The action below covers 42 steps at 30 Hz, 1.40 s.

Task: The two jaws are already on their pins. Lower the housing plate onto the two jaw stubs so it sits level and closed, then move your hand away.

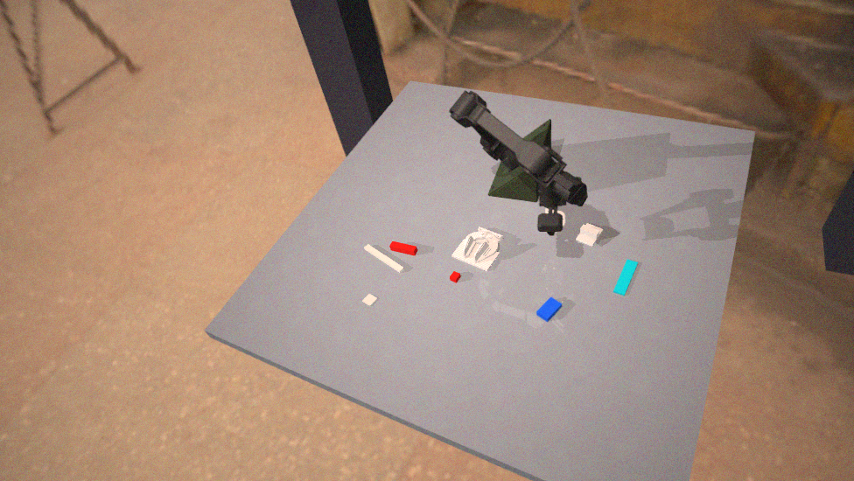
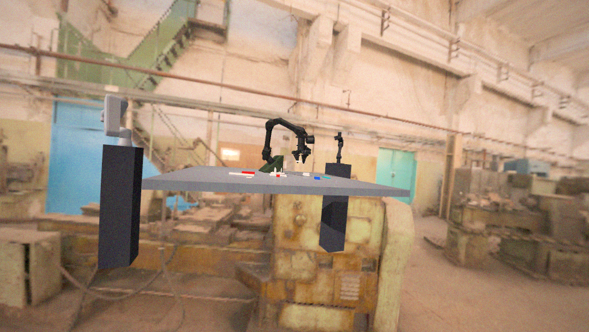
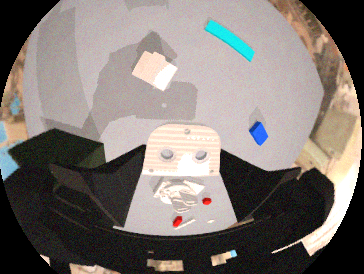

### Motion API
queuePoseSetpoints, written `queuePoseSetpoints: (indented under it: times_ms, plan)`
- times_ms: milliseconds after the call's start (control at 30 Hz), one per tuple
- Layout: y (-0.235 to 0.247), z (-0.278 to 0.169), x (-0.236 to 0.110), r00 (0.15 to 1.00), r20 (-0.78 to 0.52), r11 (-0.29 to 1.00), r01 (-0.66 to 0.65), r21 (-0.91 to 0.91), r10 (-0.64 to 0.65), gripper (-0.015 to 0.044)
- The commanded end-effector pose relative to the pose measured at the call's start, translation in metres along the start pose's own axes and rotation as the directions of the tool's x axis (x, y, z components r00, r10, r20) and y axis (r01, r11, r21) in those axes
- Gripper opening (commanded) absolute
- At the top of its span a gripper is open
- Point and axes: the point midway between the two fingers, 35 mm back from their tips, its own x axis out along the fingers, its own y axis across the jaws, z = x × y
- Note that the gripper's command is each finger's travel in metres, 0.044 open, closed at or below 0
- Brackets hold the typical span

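My gripper (image 1: 550,222) (image 2: 300,159) (image 3: 182,149) is shut on the white housing plate (image 3: 186,138), one finger at each side edge. The plate shows two large holes in the wrist view; in the top view most of it is hidden behind a finger. The gripper holds it well above the table, to the right of the jaw base in the top view. The white jaw base (image 1: 491,260) (image 3: 195,187) lies on the table with two upright jaws (image 3: 183,201) side by side. The stubs are too small to make out.
A white stepped block (image 1: 589,233) (image 3: 149,69) stands near the gripper. A cyan bar (image 1: 626,277) (image 3: 230,40) and a blue block (image 1: 549,309) (image 3: 259,133) lie farther forward. A red cube (image 1: 454,277), a red bar (image 1: 403,247), a cream bar (image 1: 383,258) and a cream tile (image 1: 369,299) lie around the base.
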Motion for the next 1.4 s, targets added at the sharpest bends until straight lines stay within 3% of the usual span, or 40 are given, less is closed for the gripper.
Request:
queuePoseSetpoints:
  times_ms: [0,633,1367]
  plan:
    - [-0.002,-0.014,-0.001,1.000,-0.005,0.992,0.003,0.128,-0.003,0.0351]
    - [-0.009,-0.070,-0.002,1.000,-0.009,0.775,0.010,0.631,-0.005,0.0351]
    - [-0.003,-0.134,0.002,1.000,-0.027,0.239,0.026,0.971,-0.002,0.0351]
